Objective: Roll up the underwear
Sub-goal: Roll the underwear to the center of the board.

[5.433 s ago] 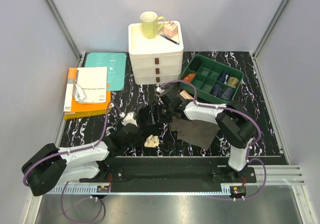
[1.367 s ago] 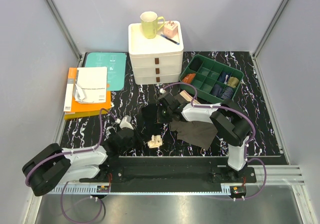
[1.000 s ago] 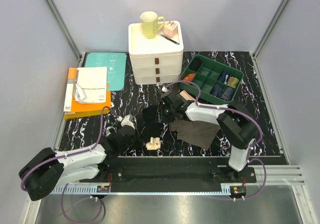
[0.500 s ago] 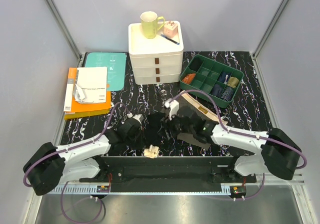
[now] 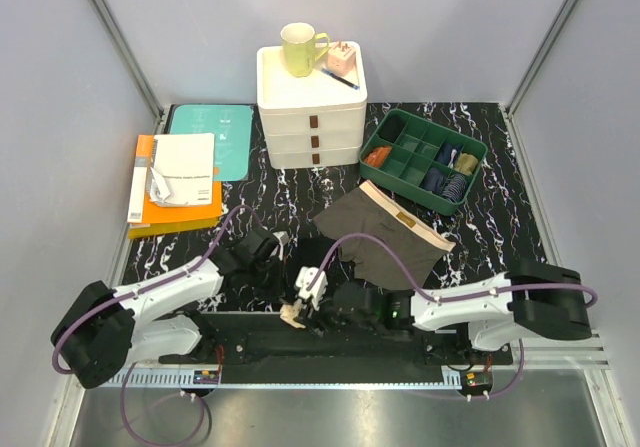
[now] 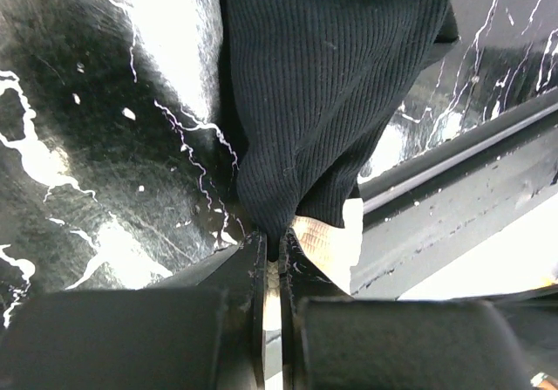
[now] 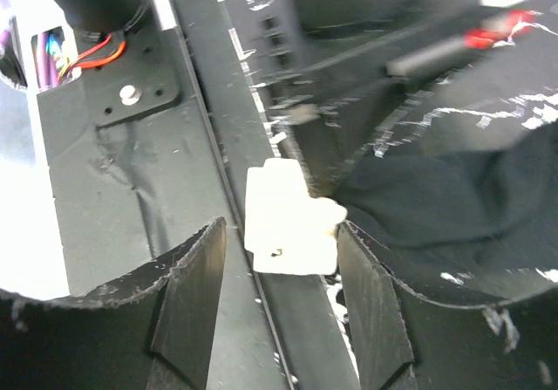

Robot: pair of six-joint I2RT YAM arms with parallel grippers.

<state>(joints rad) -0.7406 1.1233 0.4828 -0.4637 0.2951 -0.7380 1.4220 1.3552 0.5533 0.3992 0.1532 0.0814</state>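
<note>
Left jaws pinch ribbed black underwear (image 6: 331, 85) edge.

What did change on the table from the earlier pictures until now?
The right gripper swung from the middle of the table to its near edge and stands open over the beige waistband of the black ribbed underwear, which slid nearer. The left gripper stays shut on it. Olive-brown underwear, white drawers, green tray: unmoved.

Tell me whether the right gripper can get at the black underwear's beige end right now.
Probably yes: the right gripper stands open with the beige end lying bare just ahead between its fingers. The left gripper pinches the black underwear nearby.
</note>
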